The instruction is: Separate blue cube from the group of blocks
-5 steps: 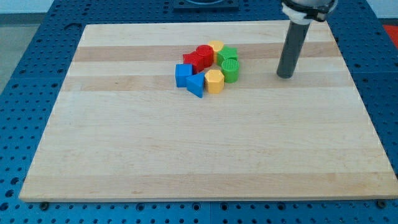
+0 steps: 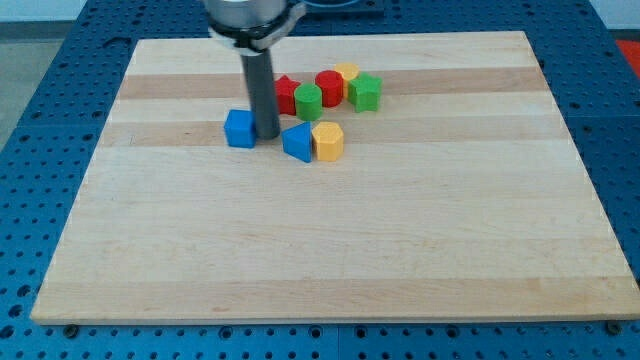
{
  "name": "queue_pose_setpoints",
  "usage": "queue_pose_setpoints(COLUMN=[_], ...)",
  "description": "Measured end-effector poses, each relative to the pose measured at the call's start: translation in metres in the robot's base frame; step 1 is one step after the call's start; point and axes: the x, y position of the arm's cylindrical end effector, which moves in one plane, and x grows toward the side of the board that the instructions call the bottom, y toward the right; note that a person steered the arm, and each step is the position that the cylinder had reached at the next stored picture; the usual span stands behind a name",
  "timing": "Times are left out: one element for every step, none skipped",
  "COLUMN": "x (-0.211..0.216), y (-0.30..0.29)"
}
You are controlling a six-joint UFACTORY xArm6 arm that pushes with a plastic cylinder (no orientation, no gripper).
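Blue cube (image 2: 239, 129) sits touching my tip (image 2: 266, 135) on its left side, already parted from the cluster. I carry no jaws, only a plain dark rod, holding nothing. Just right of my tip lie the blue triangular block (image 2: 297, 142) and yellow hexagonal block (image 2: 328, 141); beyond them the red (image 2: 288, 93), green (image 2: 308, 101) and further blocks. I judge the separating push underway; another leftward shove would widen the gap. Blocks look smooth and matte, the wooden board (image 2: 300, 250) pale and grained.

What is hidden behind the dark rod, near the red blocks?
My tip stands between blue cube and blue triangular block. The rod covers part of a red block; its shape is a star.
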Motion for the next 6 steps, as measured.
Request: queue_pose_setpoints(x=[-0.014,-0.019,-0.005,-0.003,-0.064,-0.057], y=[-0.004,-0.036,-0.083,-0.095,-0.096,-0.122])
